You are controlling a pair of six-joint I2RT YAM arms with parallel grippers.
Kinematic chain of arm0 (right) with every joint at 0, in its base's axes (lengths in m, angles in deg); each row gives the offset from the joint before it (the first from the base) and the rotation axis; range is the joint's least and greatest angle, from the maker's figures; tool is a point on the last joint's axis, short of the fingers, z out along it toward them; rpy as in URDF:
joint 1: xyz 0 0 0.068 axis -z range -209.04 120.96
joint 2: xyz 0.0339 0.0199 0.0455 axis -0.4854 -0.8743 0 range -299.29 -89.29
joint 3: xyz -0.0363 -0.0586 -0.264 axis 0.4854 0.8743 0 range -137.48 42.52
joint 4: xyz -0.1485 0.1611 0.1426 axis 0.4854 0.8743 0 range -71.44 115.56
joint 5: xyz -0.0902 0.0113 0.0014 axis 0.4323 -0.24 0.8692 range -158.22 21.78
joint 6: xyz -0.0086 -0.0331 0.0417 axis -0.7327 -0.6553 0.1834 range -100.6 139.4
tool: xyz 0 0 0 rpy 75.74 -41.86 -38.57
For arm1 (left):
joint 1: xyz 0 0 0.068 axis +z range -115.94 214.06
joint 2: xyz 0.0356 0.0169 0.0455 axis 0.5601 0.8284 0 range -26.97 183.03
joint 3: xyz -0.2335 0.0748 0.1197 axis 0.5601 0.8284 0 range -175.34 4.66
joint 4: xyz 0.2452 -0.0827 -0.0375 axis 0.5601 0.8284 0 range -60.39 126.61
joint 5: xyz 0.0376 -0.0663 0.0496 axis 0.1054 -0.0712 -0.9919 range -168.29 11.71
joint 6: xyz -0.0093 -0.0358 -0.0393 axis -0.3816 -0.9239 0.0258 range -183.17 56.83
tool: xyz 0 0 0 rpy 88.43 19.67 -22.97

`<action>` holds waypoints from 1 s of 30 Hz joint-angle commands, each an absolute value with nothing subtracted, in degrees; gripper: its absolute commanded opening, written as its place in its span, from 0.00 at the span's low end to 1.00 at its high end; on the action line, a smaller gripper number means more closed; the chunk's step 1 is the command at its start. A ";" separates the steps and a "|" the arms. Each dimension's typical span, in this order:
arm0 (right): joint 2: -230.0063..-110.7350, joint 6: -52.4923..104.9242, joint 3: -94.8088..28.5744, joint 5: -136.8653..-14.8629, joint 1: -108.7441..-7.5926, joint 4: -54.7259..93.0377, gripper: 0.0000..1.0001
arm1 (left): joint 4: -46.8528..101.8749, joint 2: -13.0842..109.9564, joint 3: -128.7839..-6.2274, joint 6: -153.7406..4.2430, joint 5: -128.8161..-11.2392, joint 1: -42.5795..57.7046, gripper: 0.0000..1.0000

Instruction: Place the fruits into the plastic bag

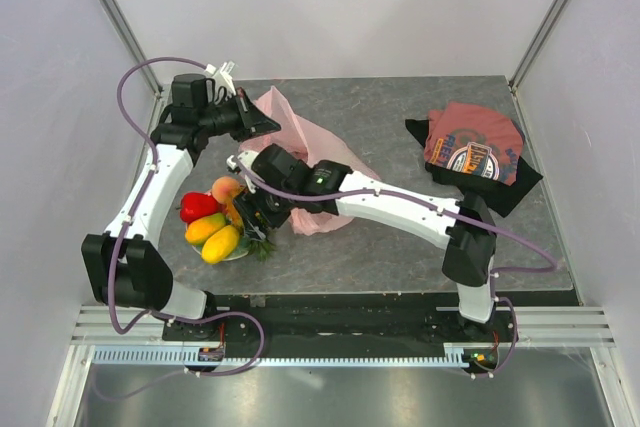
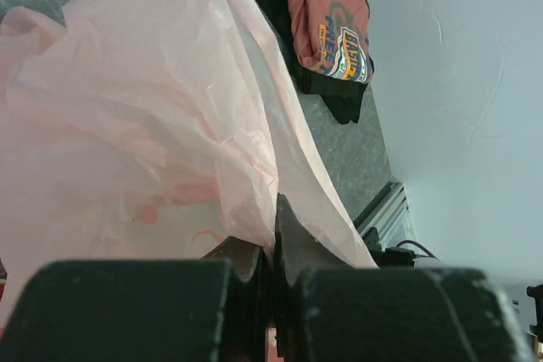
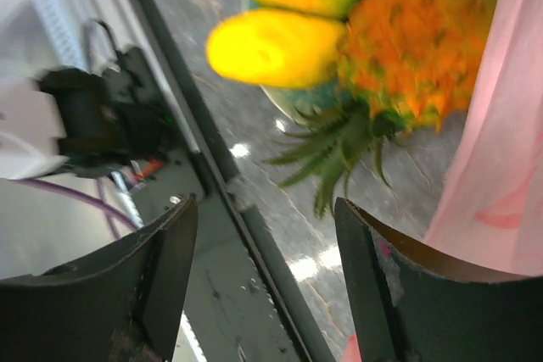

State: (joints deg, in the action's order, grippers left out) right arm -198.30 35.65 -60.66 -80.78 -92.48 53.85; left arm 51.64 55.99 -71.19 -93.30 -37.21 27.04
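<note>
Since the pineapple [image 3: 416, 48] lies nearest of the fruits, heaped with a yellow mango [image 3: 271, 44] on the plate [image 3: 294, 100] at the left of the surface [image 1: 400, 252], it looks the natural one to take first; the red pepper piece [image 1: 197, 206] and the peach [image 1: 228, 189] sit further back. The plastic bag [image 1: 310, 152] lies just beside the plate, its pink film close along the pineapple's side. The right fingers [image 3: 170, 269] stand spread and grasp nothing, with the leafy crown ahead of their tips. A good grasp would straddle the knobbly body rather than the leaves and keep clear of the bag film. The left fingers [image 2: 293, 247] are clenched on the bag's edge, holding it up. The right arm stretches across from its base with its wrist low over the plate, while the left arm reaches to the far side.
</note>
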 commanded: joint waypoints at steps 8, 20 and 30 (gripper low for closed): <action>-202.40 31.18 -55.92 -71.04 -96.18 57.85 0.70 | 52.73 56.35 -74.17 -90.33 -35.05 27.47 0.02; -205.04 30.91 -54.95 -68.67 -96.89 53.45 0.62 | 52.91 55.91 -73.21 -90.42 -34.52 27.47 0.02; -206.97 30.48 -55.92 -66.11 -96.89 51.43 0.55 | 52.82 55.47 -73.12 -90.42 -34.17 27.47 0.02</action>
